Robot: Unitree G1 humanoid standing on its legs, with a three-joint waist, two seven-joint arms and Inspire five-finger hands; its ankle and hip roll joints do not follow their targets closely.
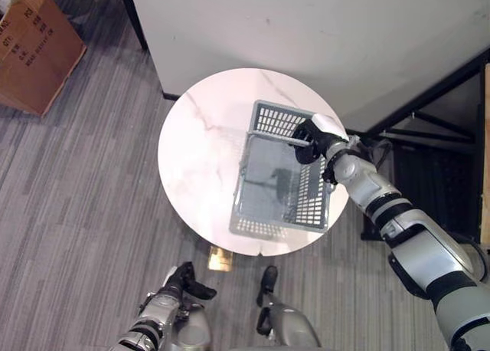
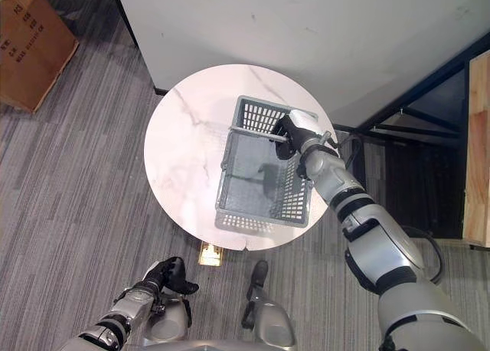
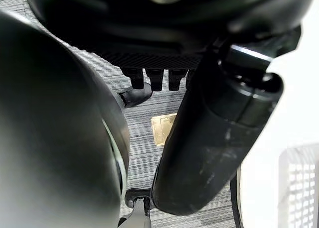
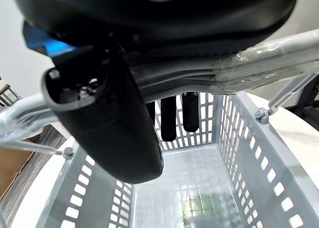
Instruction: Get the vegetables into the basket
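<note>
A grey plastic basket with slotted walls stands on the right half of a round white marble table. Its floor shows bare grey plastic. My right hand reaches over the basket's far right corner. In the right wrist view its fingers and thumb curl round the basket's taped grey handle. My left hand hangs low beside my body, below the table's near edge, with relaxed fingers holding nothing.
A cardboard box sits on the carpet at the far left. A white wall panel rises behind the table, and a black metal frame stands at the right. A small brass plate lies on the floor by the table's near edge.
</note>
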